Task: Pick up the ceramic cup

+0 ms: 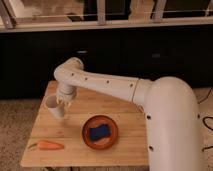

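Note:
The ceramic cup (53,105) is small and white, at the left of the wooden table (125,145), and it tilts slightly. My gripper (63,103) reaches down from the white arm onto the cup's right rim. Its fingers are closed over the rim and hold the cup just above the table top.
An orange-brown bowl (87,138) with a blue sponge (99,132) in it sits in the middle front of the table. An orange carrot (48,145) lies at the front left. My large white arm (170,120) covers the table's right side. A dark cabinet wall stands behind.

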Available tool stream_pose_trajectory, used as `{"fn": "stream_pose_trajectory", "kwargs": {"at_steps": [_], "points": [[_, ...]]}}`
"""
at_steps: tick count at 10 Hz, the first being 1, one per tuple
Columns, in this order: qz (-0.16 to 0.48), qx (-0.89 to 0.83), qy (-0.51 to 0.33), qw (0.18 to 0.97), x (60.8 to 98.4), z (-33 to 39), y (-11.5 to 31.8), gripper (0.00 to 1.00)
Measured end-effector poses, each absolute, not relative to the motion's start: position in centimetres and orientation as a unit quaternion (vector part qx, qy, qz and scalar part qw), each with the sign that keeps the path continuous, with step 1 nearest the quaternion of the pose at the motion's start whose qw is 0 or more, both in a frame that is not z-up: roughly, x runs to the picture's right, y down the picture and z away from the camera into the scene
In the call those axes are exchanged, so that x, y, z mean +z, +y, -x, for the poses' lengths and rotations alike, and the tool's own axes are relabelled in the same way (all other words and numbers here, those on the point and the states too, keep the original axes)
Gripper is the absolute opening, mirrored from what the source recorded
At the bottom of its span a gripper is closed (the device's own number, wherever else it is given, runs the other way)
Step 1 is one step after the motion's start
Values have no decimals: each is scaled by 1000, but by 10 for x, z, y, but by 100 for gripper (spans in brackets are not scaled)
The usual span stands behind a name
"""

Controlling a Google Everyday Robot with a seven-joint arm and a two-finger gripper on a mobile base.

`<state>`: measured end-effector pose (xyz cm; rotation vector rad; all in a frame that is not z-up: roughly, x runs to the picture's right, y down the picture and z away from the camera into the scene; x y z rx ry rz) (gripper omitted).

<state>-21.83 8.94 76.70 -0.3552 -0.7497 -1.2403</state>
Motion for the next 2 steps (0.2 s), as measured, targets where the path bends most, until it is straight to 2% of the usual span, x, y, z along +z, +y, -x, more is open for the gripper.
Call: {"fn": "stream_pose_trajectory", "kwargs": {"at_steps": [2], "points": [[161,-564,-340,735,765,213,84,10]]}}
